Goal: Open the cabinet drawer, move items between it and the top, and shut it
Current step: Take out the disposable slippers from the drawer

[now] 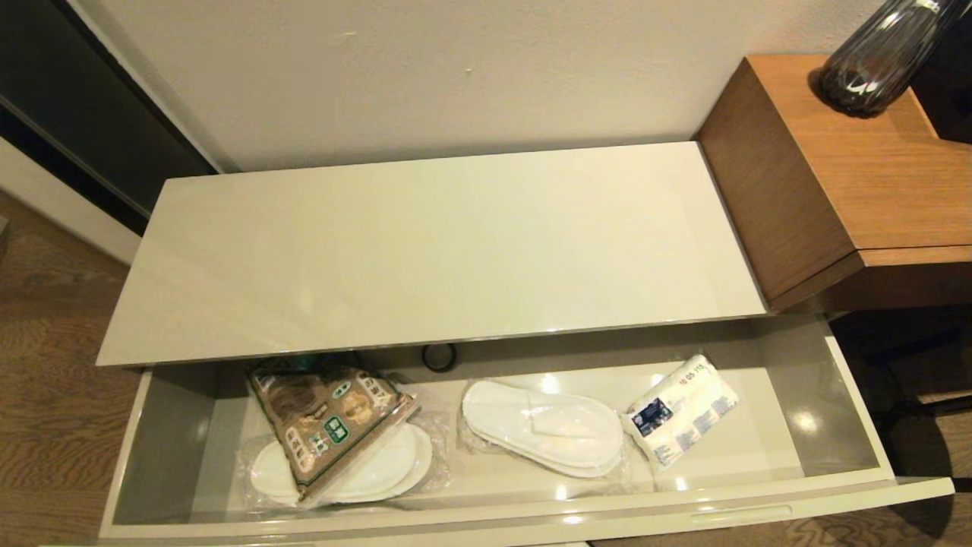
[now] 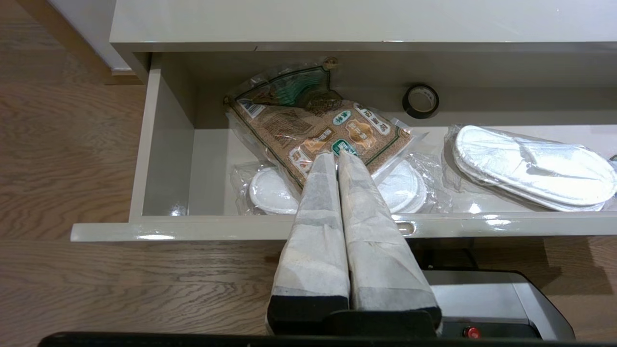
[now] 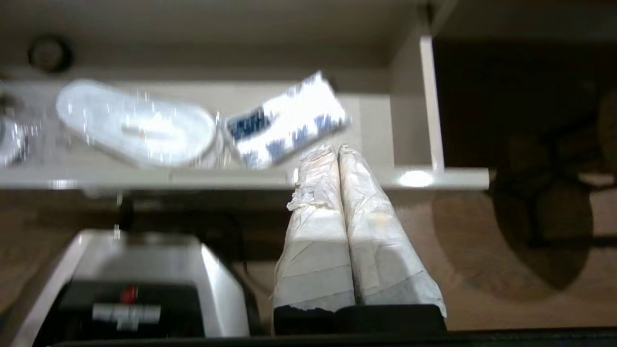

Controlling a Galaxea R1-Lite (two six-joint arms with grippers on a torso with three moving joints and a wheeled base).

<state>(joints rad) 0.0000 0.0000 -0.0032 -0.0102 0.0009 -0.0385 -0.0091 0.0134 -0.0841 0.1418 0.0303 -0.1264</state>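
Cabinet drawer (image 1: 850,403) pulled out, long axis running along the cabinet front. Inside: snack bag (image 1: 330,422) toward its left end, slanted over one wrapped slippers pack (image 1: 380,475); tape roll (image 1: 440,356) at the back wall; second slippers (image 1: 543,428) mid-drawer, lying lengthwise; tissue pack (image 1: 681,410) angled just beside them, bare floor beyond. The top (image 1: 433,251) overhangs the drawer's rear. Left gripper (image 2: 337,156) pressed closed before the drawer front; right gripper (image 3: 336,150) likewise closed.

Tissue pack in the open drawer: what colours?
White soft tissue pack with a dark blue label; head view shows it best.
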